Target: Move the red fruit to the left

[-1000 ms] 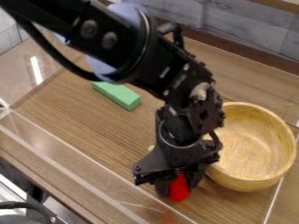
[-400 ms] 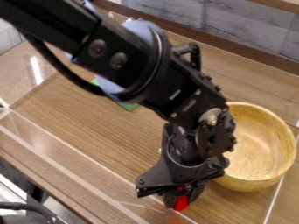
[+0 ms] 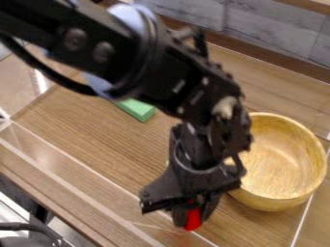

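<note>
The red fruit (image 3: 194, 218) shows as a small glossy red shape at the table's near edge, just in front of the wooden bowl. My gripper (image 3: 192, 206) comes down on it from above, and its dark fingers stand closed against the fruit's two sides. Only the fruit's lower part shows below the fingers; its stem is hidden. The black arm fills the middle of the view and is blurred.
A wooden bowl (image 3: 291, 154) sits right of the gripper, close to it. A flat green block (image 3: 137, 109) lies behind the arm, partly hidden. A clear wall runs along the table's near and left edges. Bare wood table (image 3: 91, 145) spreads to the left.
The jaws have closed onto the red fruit. The arm has shifted slightly and the fruit now sits a little to the left of where it was.
</note>
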